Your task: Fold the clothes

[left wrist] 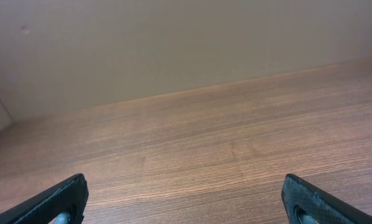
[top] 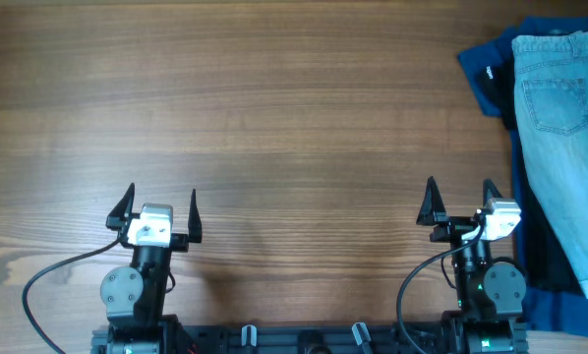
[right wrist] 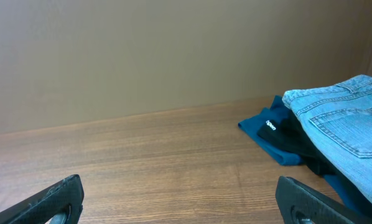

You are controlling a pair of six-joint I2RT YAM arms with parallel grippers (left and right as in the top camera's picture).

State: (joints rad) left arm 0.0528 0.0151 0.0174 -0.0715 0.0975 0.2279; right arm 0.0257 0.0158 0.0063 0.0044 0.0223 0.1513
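Wood table [top: 274,98]: shorts [top: 569,128] lengthwise far-to-near (waistband far).

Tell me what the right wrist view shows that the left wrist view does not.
Only the right wrist view: the pale denim shorts lying on a black garment and a royal-blue garment, off to the right, plus the right gripper, open. Only the left wrist view: the left gripper, open, with nothing but bare wood ahead of it. Both: the wooden table, a plain wall behind it, and dark fingers at the bottom corners.
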